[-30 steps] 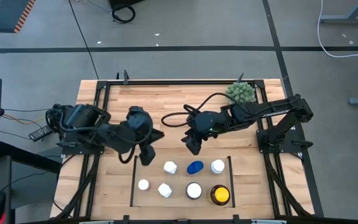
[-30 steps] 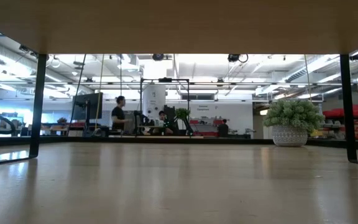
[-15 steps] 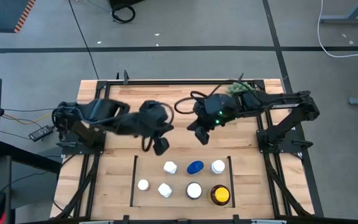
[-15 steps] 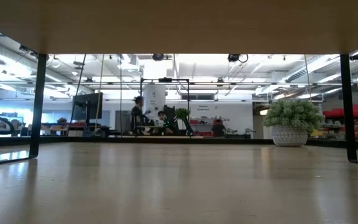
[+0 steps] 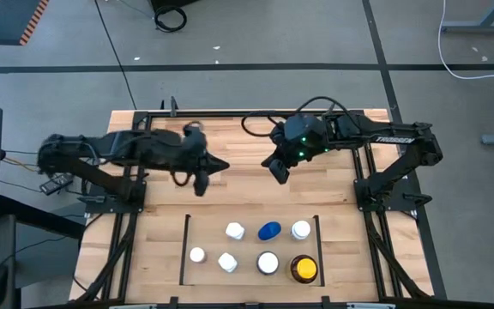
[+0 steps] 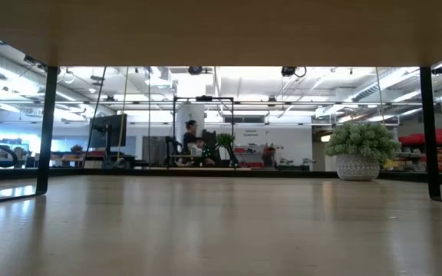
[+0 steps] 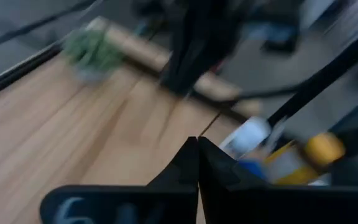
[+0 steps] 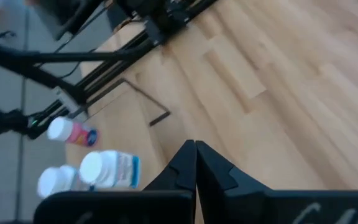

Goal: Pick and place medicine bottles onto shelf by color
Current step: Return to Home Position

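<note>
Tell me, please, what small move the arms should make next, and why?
Probably fold both arms back toward their bases. All seven medicine bottles stand inside the shelf, and the left gripper and right gripper are shut and empty over the table behind it, so nothing seems left to pick.

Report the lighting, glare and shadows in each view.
High view: even overhead light, no hard shadows under the left claw or right claw on the table. Low view: bright ceiling lights behind, a pale sheen across the table, the plant well lit. Wrist views: soft light, no glare on the bottles.
</note>
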Robot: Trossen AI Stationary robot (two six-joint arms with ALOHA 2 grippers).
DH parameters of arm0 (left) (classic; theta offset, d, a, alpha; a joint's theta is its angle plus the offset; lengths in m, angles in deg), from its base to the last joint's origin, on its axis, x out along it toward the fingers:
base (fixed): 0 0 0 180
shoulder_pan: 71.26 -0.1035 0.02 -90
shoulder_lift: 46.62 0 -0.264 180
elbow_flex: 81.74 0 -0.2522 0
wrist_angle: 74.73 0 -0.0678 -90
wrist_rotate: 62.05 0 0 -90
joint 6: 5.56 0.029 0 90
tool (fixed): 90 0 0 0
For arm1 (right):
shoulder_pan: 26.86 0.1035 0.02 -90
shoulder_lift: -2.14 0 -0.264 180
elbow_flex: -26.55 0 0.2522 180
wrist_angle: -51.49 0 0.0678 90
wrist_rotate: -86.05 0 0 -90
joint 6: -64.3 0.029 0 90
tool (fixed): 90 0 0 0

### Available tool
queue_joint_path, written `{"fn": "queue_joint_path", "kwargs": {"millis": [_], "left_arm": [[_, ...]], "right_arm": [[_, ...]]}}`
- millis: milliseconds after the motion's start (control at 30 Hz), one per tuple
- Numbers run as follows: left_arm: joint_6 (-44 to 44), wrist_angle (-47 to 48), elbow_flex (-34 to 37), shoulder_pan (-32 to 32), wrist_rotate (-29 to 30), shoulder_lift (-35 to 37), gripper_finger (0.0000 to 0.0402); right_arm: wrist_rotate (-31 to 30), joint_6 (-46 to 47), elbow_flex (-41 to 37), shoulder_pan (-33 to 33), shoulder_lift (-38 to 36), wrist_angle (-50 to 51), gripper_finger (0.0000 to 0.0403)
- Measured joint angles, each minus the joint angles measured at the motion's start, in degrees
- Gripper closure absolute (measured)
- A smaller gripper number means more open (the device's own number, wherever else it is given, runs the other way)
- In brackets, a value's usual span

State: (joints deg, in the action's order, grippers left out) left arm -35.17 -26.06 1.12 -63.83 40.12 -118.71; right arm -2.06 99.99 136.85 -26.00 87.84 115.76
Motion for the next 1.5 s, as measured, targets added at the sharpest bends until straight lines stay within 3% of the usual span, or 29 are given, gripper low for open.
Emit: {"fn": "queue_joint_path", "kwargs": {"millis": [167,533,733,900,1067,1233,1500], "left_arm": [[-4.51,-23.9,16.17,-0.47,-0.99,10.25,0.04],[-13.21,-64.24,42.54,-4.73,-1.79,20.99,0.04],[-14.72,-92.29,52.62,-8.23,-4.76,22.07,0.0398],[-17.41,-108.64,58.14,-13.21,-6.74,22.53,0.0399],[-23.43,-110.15,62.19,-18.77,-10.57,25.48,0.0396],[-24.91,-108.79,64.57,-23.74,-12.6,32.78,0.0398],[-18.06,-81.77,64.79,-21.75,-14.22,48.25,0.0399]], "right_arm": [[5.12,-0.36,-0.01,-0.53,0.59,-0.04,0.0396],[8.14,4.32,0.01,-4.19,0.4,-0.34,0.0396],[5.86,3.45,0.01,-5.57,0.4,0.99,0.0397],[2.84,1.94,0.05,-7.27,0.4,6.68,0.0397],[2.83,1.56,0.05,-8.53,0.4,11.67,0.0397],[2.83,1.25,0.05,-8.71,0.4,13.19,0.0397],[2.83,-2.29,0.05,-8.73,0.4,13.25,0.0397]]}}
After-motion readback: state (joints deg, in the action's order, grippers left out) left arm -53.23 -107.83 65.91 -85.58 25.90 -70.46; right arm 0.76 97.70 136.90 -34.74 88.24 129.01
